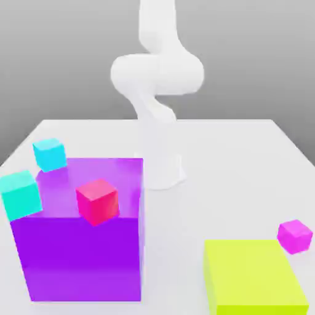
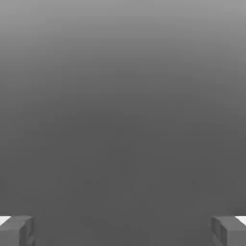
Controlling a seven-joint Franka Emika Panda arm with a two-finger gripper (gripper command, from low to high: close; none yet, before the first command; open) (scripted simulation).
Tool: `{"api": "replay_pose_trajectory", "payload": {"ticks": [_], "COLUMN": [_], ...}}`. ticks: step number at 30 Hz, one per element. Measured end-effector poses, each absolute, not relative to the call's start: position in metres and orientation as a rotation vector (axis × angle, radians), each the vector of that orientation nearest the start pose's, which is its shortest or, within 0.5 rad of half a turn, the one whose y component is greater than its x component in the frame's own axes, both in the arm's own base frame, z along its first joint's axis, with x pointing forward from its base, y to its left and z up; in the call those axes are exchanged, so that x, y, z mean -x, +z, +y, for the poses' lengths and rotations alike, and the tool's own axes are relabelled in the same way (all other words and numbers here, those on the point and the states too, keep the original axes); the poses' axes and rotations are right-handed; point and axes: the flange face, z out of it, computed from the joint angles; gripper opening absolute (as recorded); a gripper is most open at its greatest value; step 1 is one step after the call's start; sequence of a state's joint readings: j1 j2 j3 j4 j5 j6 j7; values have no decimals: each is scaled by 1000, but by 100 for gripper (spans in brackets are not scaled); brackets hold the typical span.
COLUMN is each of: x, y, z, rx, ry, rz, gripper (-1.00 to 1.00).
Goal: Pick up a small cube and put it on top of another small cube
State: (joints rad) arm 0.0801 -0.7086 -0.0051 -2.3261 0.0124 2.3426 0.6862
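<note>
While the white arm (image 1: 161, 80) rises from its base at the far middle of the white table (image 1: 246, 160), it bends over on itself high above the surface, its upper links curling toward the exterior view's left before climbing out of the top of the picture; in the hand view the gripper (image 2: 123, 230) looks out on plain grey, its two grey fingertips (image 2: 17, 229) standing far apart with nothing between them, so the jaws are released. Meanwhile the small cube (image 1: 295, 235), magenta, sits on the table at the exterior view's right, just beside the far corner of the yellow-green block (image 1: 252, 277); the small red-pink cube (image 1: 97, 201) rests on top of the big purple block (image 1: 80, 246); two cyan cubes (image 1: 49, 154) sit on top of that block, along its left edge.
</note>
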Motion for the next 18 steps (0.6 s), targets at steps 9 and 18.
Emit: {"api": "replay_pose_trajectory", "payload": {"ticks": [9, 18], "x": [-437, -381], "y": [497, 316], "z": [162, 288], "rx": [2897, 2866], "ry": [-613, -261], "rz": [-64, -1054], "gripper": [0, 0]}}
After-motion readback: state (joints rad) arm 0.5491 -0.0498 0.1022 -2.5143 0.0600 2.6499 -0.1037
